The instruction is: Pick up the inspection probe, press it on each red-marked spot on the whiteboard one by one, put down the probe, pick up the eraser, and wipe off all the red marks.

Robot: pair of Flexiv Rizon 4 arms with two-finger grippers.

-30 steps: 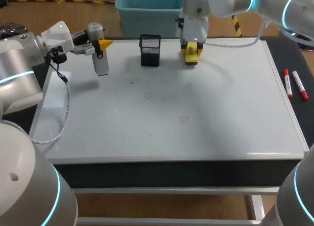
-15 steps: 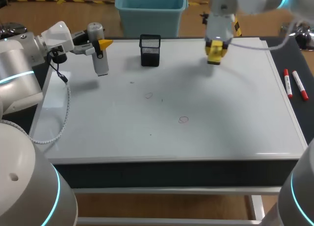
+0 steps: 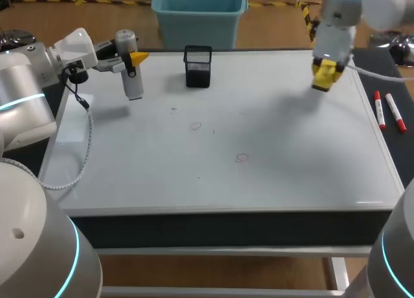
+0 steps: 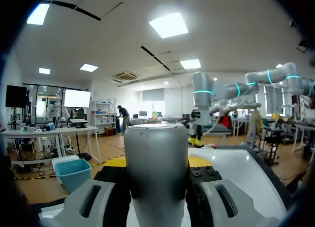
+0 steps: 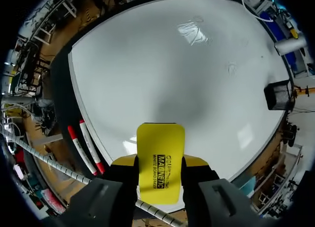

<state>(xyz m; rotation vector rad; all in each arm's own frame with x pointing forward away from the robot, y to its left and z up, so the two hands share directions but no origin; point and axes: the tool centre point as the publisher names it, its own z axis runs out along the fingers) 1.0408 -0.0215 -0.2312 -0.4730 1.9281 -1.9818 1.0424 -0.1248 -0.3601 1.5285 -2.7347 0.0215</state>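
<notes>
1. Whiteboard [image 3: 291, 169]. Covers nearly the whole worktop, with a dark strip left bare along its right side. Wide open surface in the middle and front. Far edge is the crowded one.

2. Left arm [image 3: 26, 85]. Enters from the left, parked over the far-left corner of the whiteboard. Left jaws closed on the probe from both sides.

3. Right arm [image 3: 336, 20]. Enters from the far right, over the far-right part of the whiteboard, close to its right edge. Right jaws clamped on the eraser, about as wide apart as the eraser itself.

4. Mesh pen cup [image 3: 198, 66]. Black, upright, on the far edge between the two arms. Only obstacle near a sweep toward the marks.

5. Probe [image 3: 131, 78]. Grey cylinder, hanging upright, clear of the surface, well apart from the marks. Not put down yet.

6. Eraser [image 3: 323, 75]. Yellow, lifted off the whiteboard, well apart from the marks.

7. Two red-capped markers [image 3: 380, 110]. Side by side on the dark strip, just beside the right edge and near the eraser.

8. Red marks. Two faint circles, one left of centre [image 3: 196, 125], one nearer the front [image 3: 242, 158]. Neither wiped.

Progress, as judged: eraser already in hand and wiping wholly to do. Whether pressing was completed cannot be told. Free path from the eraser leftward and forward to both circles.
</notes>
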